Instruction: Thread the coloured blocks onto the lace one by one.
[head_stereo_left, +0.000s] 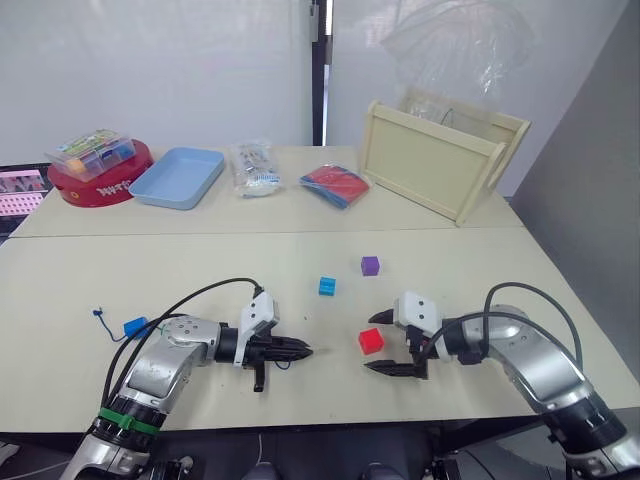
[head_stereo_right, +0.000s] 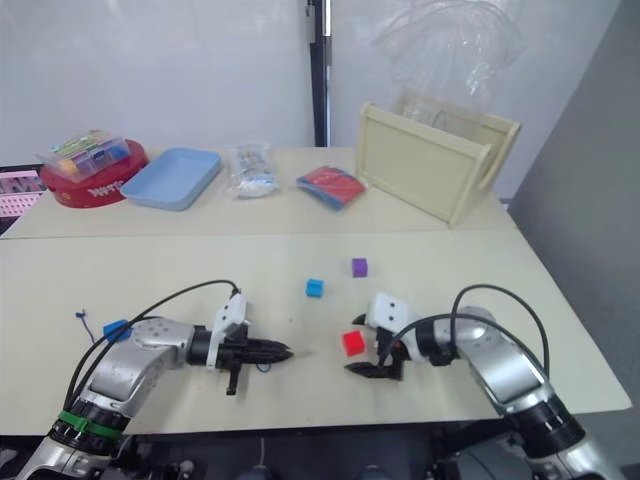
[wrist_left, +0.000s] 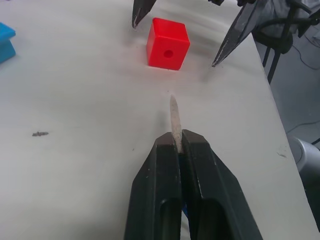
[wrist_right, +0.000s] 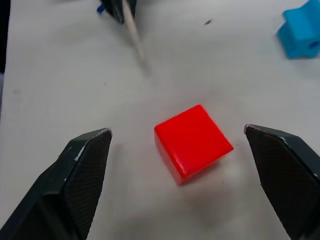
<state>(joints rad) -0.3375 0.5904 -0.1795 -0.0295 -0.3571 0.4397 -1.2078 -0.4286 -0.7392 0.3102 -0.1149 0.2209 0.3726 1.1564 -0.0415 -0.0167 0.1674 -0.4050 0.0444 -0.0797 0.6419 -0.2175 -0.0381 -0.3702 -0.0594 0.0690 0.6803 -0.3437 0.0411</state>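
**Two claws facing across one red block**

Two claws are lying low over the pale counter (head_stereo_left: 300, 250), pointing at each other. The left claw (head_stereo_left: 300, 351) is pinching the lace's pale stiff tip (wrist_left: 174, 117) between fingers pressed together, and the tip is pointing straight toward the red block (head_stereo_left: 371, 341), just short of it. In the left wrist view a round hole is showing in the block's near face. The lace (head_stereo_left: 97, 312) is showing as a thin dark end near the counter's left edge, beside the blue block (head_stereo_left: 135, 326) by the left forearm.

The right claw (head_stereo_left: 388, 343) is standing wide apart, one finger on either side of the red block and neither touching it; the block is resting on the counter between them.

From the red block, the cyan block (head_stereo_left: 327, 286) is lying at about eleven o'clock, and the purple block (head_stereo_left: 370, 265) is sitting near twelve o'clock, farther back.

Along the far side, a red round tin (head_stereo_left: 100, 180) is carrying a clear box of small pieces (head_stereo_left: 90, 152), with a light-blue tray (head_stereo_left: 180, 176), a clear packet (head_stereo_left: 254, 167), a red and blue packet (head_stereo_left: 335, 185) and a wooden tray (head_stereo_left: 440, 160) ranged to its right.
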